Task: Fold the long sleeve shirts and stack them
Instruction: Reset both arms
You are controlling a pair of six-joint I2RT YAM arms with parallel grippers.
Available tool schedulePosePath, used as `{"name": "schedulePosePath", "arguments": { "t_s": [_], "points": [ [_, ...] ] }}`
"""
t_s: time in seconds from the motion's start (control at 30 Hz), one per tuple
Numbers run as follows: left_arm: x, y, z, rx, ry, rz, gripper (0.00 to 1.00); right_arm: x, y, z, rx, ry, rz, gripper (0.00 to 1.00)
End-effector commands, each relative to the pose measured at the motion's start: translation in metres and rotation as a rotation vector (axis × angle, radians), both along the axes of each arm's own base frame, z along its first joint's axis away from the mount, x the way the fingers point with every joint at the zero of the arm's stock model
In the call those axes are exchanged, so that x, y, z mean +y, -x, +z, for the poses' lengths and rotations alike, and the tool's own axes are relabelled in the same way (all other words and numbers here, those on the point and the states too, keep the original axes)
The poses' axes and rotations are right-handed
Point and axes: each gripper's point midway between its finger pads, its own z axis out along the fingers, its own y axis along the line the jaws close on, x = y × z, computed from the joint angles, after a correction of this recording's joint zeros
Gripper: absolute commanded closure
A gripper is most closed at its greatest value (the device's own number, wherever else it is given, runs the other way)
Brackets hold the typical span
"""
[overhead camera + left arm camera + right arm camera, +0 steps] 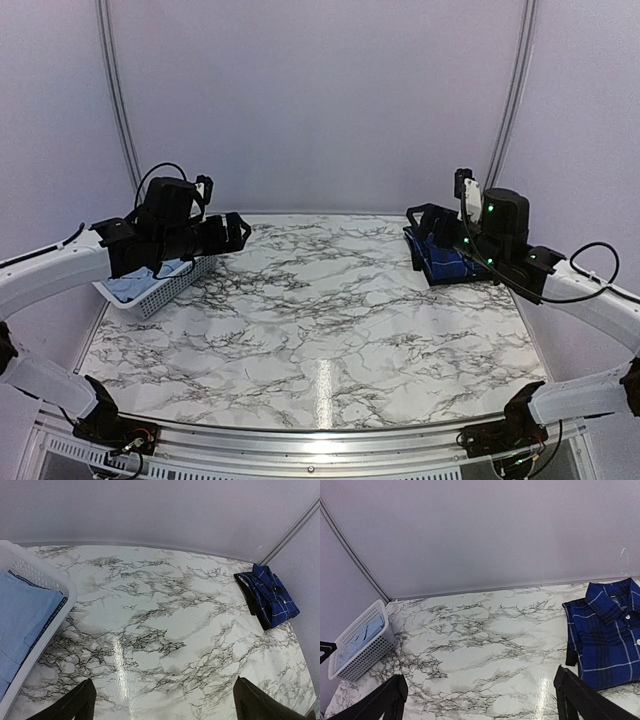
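A white, black-veined marble table is enclosed by pale lilac walls with curved metal rails. At the far left, a white lattice basket is seen with the pale blue shirt lying inside. At the far right, the folded plaid shirt is laid on the black shirt, whose edge shows beneath. The left gripper and right gripper are held above the table, jaws spread wide, nothing gripped.
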Motion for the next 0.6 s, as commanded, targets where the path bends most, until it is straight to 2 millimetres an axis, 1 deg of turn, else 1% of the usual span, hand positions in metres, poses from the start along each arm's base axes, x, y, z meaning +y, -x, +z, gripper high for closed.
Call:
{"name": "schedulePosePath", "arguments": {
  "t_s": [0.0, 0.3, 0.57],
  "points": [
    [0.0101, 0.0031, 0.0001, -0.004, -0.014, 0.025, 0.01, -0.0014, -0.0017, 0.016, -0.048, -0.034, -0.018, 0.01],
    [0.0118, 0.0036, -0.0004, -0.005, -0.017, 0.03, 0.01, -0.0022, -0.0064, 0.016, -0.044, -0.036, -0.037, 0.01],
    [0.0111, 0.0034, -0.0019, -0.002, -0.02, 0.026, 0.01, -0.0042, -0.0065, 0.0132, -0.037, -0.033, -0.049, 0.02]
  ]
}}
